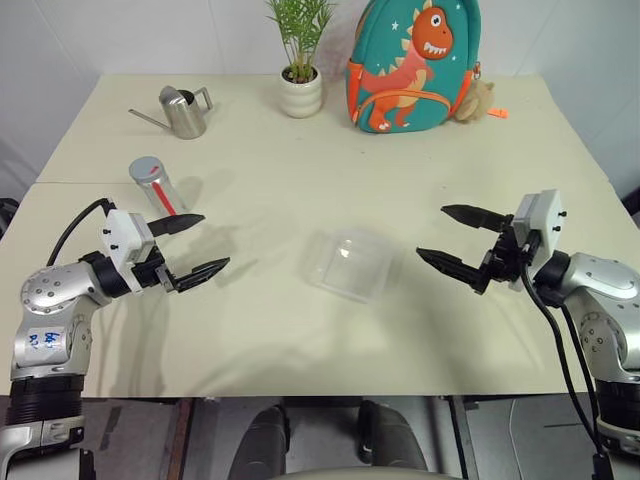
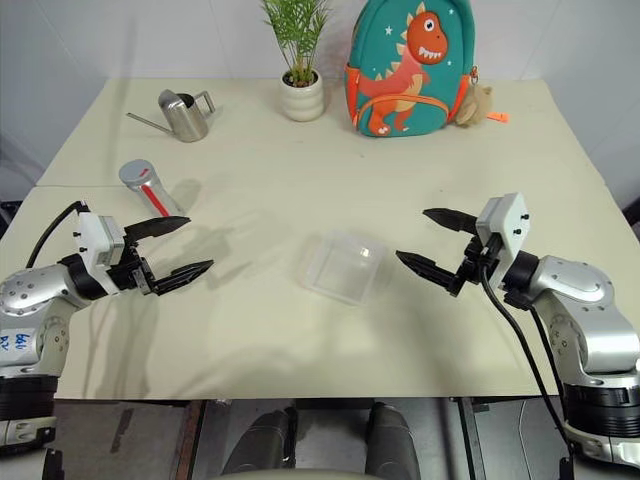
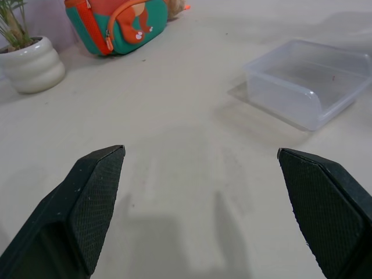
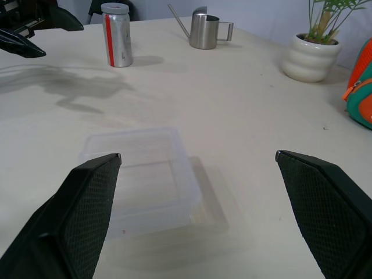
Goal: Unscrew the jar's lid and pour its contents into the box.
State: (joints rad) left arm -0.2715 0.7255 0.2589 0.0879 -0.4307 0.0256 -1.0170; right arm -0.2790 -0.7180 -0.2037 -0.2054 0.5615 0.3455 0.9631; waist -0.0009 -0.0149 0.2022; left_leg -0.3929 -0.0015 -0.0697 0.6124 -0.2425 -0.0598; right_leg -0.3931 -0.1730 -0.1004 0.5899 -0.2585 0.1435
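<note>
The jar (image 1: 155, 186), a small silvery cylinder with a red stripe, stands upright on the left of the table, its grey lid (image 1: 145, 167) on top. The contents are hidden inside. My left gripper (image 1: 196, 246) hovers open just in front of and right of the jar, apart from it, pointing toward the table's middle. The clear box (image 1: 349, 263) lies in the middle of the table and looks empty. To its right my right gripper (image 1: 457, 240) is open, pointing at the box with a gap between them. The jar (image 4: 117, 34) also stands in the right wrist view beyond the box (image 4: 136, 174).
A steel watering can (image 1: 183, 111) stands at the back left, a potted plant (image 1: 300, 90) at the back middle, and a green dinosaur backpack (image 1: 412, 66) at the back right with a small plush (image 1: 481, 98) beside it. The table's front edge (image 1: 320, 392) runs below both arms.
</note>
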